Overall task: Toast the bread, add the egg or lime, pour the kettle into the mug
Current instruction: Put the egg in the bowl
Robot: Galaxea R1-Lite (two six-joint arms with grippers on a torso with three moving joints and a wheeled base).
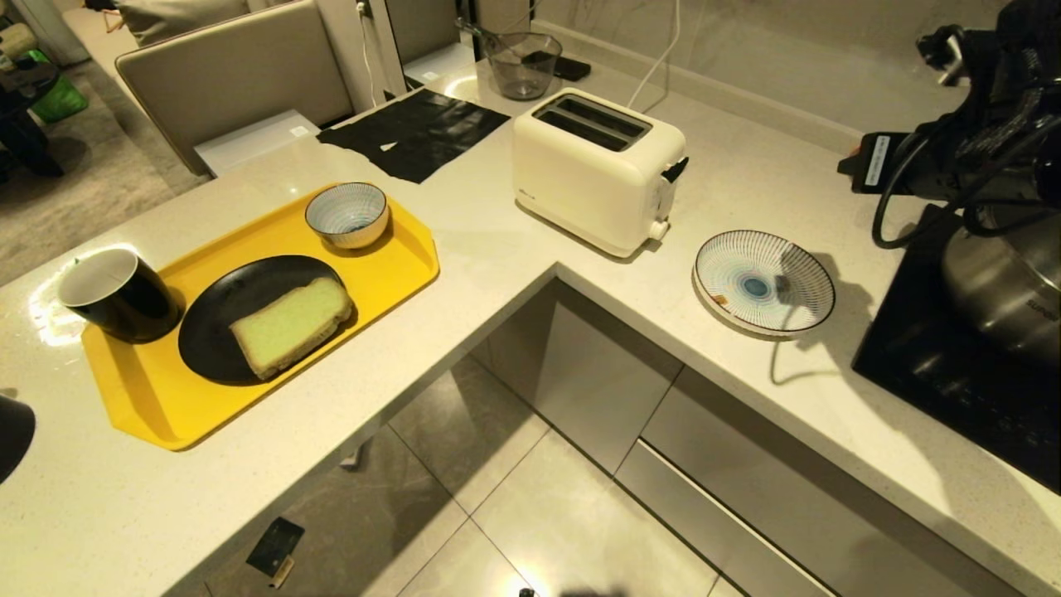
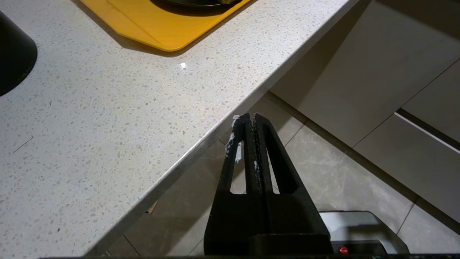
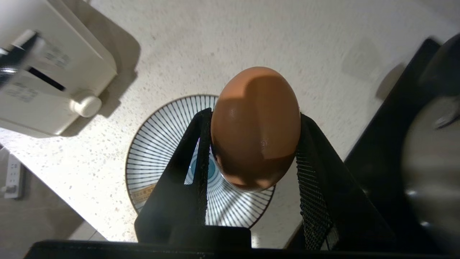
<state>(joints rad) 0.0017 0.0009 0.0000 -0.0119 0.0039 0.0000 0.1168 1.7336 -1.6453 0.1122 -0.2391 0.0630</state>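
A smooth brown egg point(image 3: 255, 126) is clamped between the black fingers of my right gripper point(image 3: 255, 115), in the air over a blue-striped plate point(image 3: 161, 144). That arm point(image 1: 995, 108) enters the head view at the upper right. The green-faced bread point(image 1: 290, 325) lies on a black plate point(image 1: 215, 332) on the yellow tray point(image 1: 149, 398). The black mug point(image 1: 116, 294), white inside, stands at the tray's left corner. My left gripper point(image 2: 250, 118) is shut and empty beside the counter edge, over the floor. The lime is out of view. A black rounded shape point(image 1: 12, 435) is cut off at the left; I cannot tell if it is the kettle.
A cream two-slot toaster point(image 1: 593, 166) stands mid-counter, left of the striped plate point(image 1: 763, 282). A small striped bowl point(image 1: 346, 214) sits at the tray's far end. A shiny steel pot point(image 1: 1007, 282) rests on the black cooktop point(image 1: 953, 373). A black mat point(image 1: 414, 128) and a clear jug point(image 1: 522, 62) lie behind.
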